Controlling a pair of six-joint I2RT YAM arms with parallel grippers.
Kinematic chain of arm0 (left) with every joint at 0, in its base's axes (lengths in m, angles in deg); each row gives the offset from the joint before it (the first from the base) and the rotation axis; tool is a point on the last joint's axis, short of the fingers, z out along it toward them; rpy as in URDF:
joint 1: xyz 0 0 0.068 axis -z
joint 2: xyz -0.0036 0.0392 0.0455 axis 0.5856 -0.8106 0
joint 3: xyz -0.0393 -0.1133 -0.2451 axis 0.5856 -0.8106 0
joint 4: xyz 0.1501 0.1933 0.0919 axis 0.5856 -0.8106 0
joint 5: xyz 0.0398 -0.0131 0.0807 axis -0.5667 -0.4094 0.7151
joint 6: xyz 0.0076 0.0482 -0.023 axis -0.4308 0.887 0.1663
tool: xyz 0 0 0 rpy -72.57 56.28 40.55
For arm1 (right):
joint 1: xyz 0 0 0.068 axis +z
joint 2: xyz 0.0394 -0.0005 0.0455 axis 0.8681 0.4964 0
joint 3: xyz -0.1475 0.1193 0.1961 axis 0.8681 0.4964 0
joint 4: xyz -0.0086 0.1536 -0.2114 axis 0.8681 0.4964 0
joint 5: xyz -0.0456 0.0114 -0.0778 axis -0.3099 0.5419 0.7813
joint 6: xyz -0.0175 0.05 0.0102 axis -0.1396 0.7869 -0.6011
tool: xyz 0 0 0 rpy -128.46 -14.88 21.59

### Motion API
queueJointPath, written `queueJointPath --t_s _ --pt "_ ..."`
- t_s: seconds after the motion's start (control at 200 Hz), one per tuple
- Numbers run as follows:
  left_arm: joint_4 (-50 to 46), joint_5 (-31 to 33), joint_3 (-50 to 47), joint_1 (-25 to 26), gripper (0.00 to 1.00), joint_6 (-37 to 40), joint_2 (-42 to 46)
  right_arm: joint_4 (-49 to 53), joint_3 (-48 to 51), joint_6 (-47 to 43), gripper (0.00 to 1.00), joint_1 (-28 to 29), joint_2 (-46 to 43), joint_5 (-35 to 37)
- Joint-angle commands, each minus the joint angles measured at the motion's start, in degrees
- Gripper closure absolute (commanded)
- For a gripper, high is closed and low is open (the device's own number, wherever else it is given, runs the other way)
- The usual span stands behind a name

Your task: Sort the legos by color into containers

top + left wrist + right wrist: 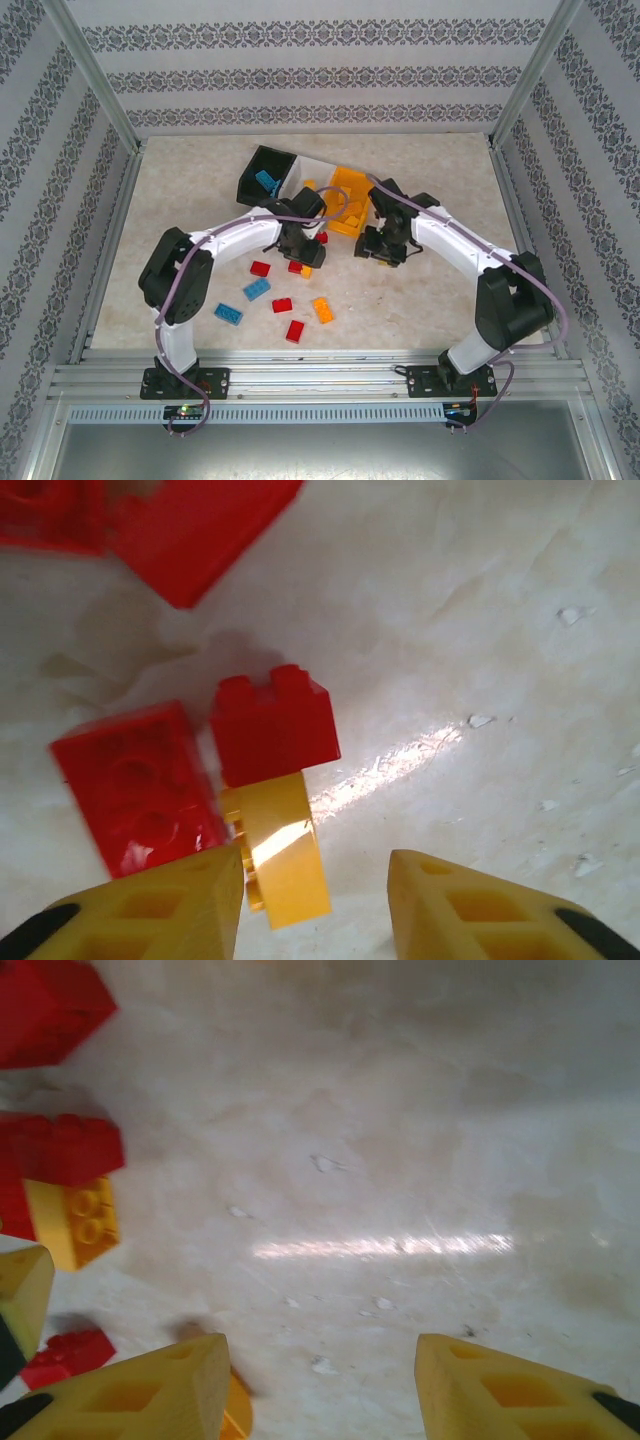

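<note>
Yellow brick (285, 855), likely hard, light and slick, lies on the table (430, 300) near the orange bin (352, 190), touching a red brick (272, 730). Pinch its flat sides. Your left gripper (315, 865) is above it, jaws spread, neither finger touching; your right gripper (322, 1350) hangs spread and empty over bare table before that bin.

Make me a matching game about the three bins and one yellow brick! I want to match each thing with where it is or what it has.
Things:
1. black bin
2. white bin
3. orange bin
4. yellow brick seen by the left wrist camera

Clues:
a. right end of the row
b. has a blue brick inside
c. middle of the row
d. right up against a red brick

Pairs: 1-b, 2-c, 3-a, 4-d
</note>
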Motion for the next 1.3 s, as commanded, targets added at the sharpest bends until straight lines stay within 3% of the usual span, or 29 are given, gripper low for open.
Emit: queueJointPath --t_s 0.0,0.36,0.6,0.934,1.154,1.294 --pt "0.93 2.29 -1.0 -4.49 0.5 -3.98 6.13 -1.19 -8.22 -2.59 0.47 1.02 4.33 -0.26" --pt "1.87 -0.06 -8.31 -18.39 0.47 -13.77 15.42 8.75 -52.61 -18.48 0.43 2.19 34.38 0.08" --pt "-2.38 -2.07 -7.5 -20.5 0.46 -13.42 15.88 15.36 -84.51 -24.83 0.42 3.15 55.56 5.35" --pt "-8.69 -2.64 -6.44 -21.32 0.46 -11.84 16.32 5.15 -87.76 -28.56 0.34 2.54 62.9 10.07" --pt "-9.0 -2.43 -7.45 -22.12 0.45 -11.64 17.21 11.76 -89.94 -28.83 0.34 1.39 66.46 9.62" --pt "-6.34 -3.32 -9.1 -22.67 0.45 -11.81 16.9 16.44 -81.89 -30.49 0.35 0.14 61.97 10.82"
